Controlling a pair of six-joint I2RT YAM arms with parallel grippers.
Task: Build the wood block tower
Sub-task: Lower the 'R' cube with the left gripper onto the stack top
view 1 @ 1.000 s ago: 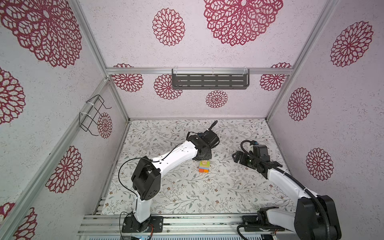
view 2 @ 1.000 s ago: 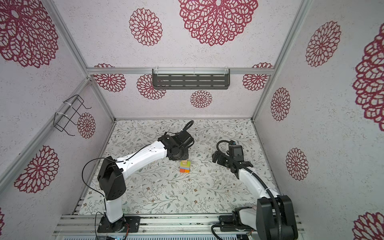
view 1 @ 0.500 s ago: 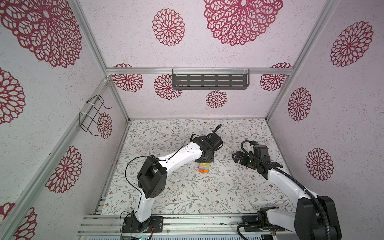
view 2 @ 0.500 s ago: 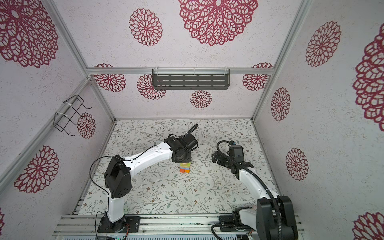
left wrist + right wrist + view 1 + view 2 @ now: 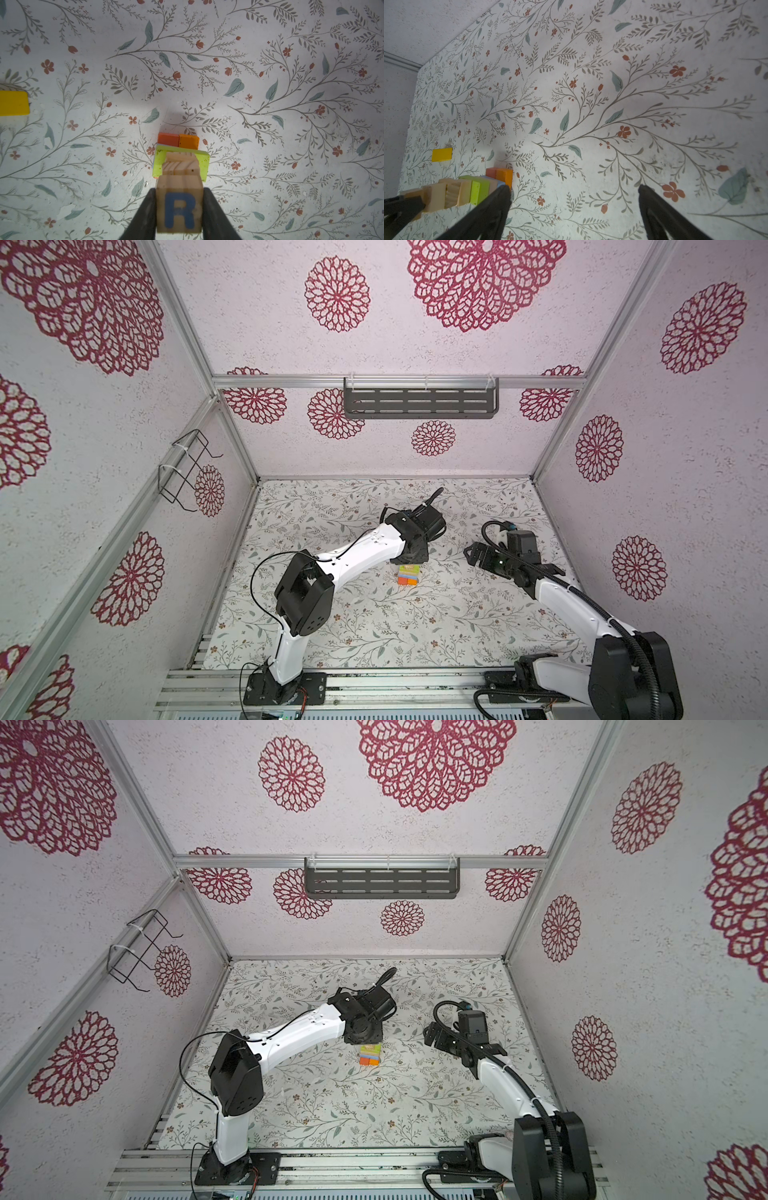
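our left pincer (image 5: 179, 192) pinches a wood cube (image 5: 179, 209) printed with a blue r, right over the tower (image 5: 408, 576) near the centre of the desk (image 5: 374, 635). our right pincer (image 5: 574, 189) stands spread and empty, at three o'clock from the tower in both top views. a yellow piece (image 5: 442, 154) lies apart on the desk.

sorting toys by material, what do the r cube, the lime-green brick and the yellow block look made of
R cube: bare unpainted wood, grain visible, blue printed letter.
Lime-green brick: probably painted wood, matte coat with small dark specks.
Yellow block: likely painted wood; smooth, no grain shows.
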